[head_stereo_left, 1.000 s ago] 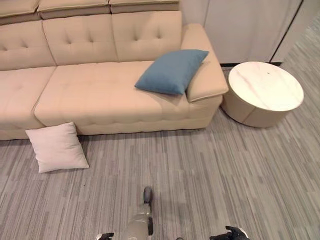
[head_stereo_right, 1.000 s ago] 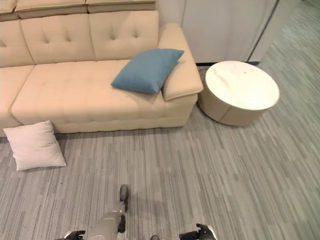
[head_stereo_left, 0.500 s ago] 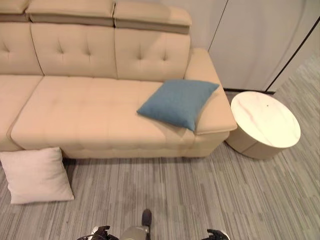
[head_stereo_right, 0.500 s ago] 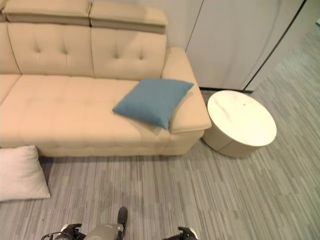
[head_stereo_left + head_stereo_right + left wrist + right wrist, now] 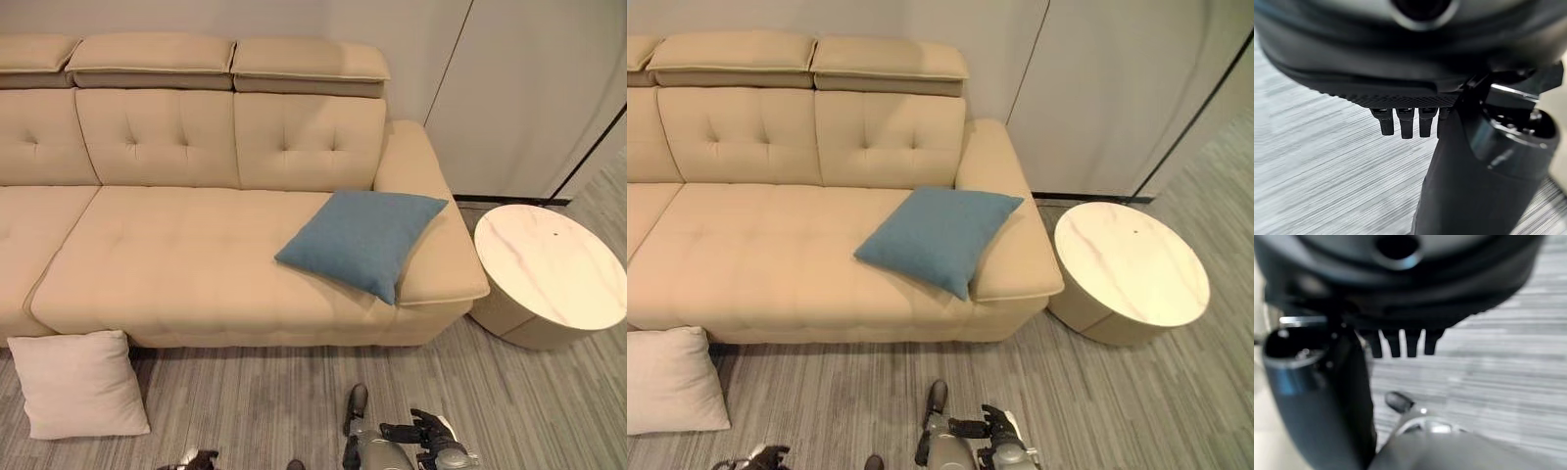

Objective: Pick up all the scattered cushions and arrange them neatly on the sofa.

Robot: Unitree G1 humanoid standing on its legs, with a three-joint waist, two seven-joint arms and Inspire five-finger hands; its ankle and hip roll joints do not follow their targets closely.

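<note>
Both hang low, empty, fingers relaxed: left robot hand (image 5: 199,458), right robot hand (image 5: 428,436). White cushion (image 5: 78,384) on floor (image 5: 255,411), beyond left robot hand; blue cushion (image 5: 362,240) already on sofa (image 5: 176,245).

The right robot hand (image 5: 426,436) is hanging low with fingers (image 5: 1400,342) relaxed and holding nothing. The left robot hand (image 5: 199,459) is hanging likewise, its fingers (image 5: 1405,122) pointing nearly straight down.
</note>
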